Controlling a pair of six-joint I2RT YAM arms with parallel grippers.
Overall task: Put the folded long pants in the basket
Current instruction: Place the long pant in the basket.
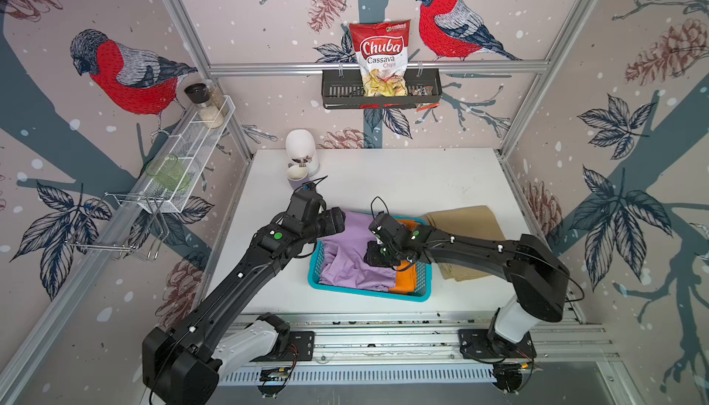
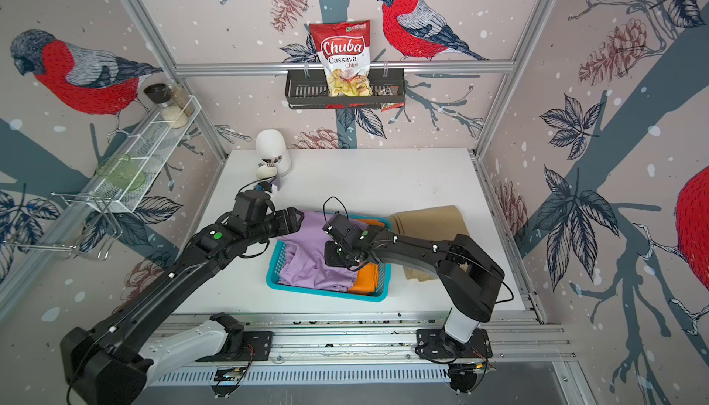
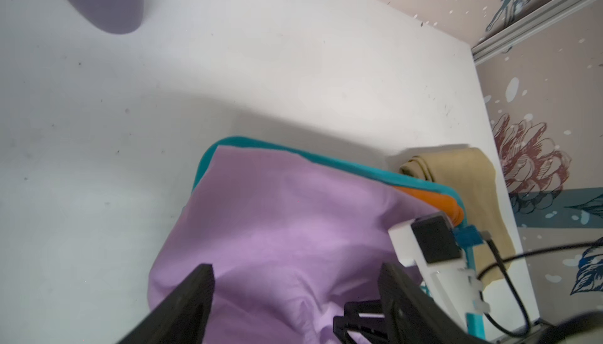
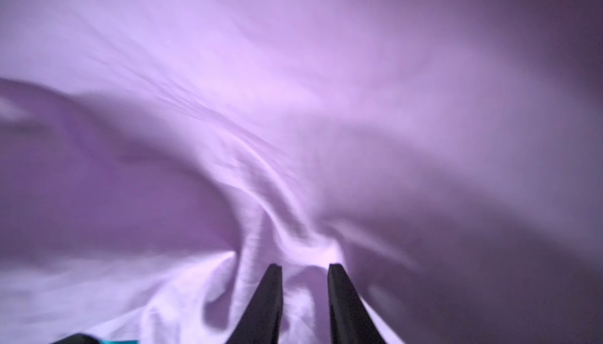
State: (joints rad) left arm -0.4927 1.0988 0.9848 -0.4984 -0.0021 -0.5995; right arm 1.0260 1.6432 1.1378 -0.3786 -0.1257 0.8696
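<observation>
Currently, at centre-left in a top view, the left gripper hangs with jaws spread wide, holding nothing, over the upper left corner of the turquoise basket. The lilac pants lie rumpled inside, covering its left and centre. The right gripper sits on them, jaws slightly apart around a lilac ridge; whether it is clamped cannot be determined. The orange pants lie partly beneath, at the basket's right. The khaki pants rest on the white table, just right of the basket.
</observation>
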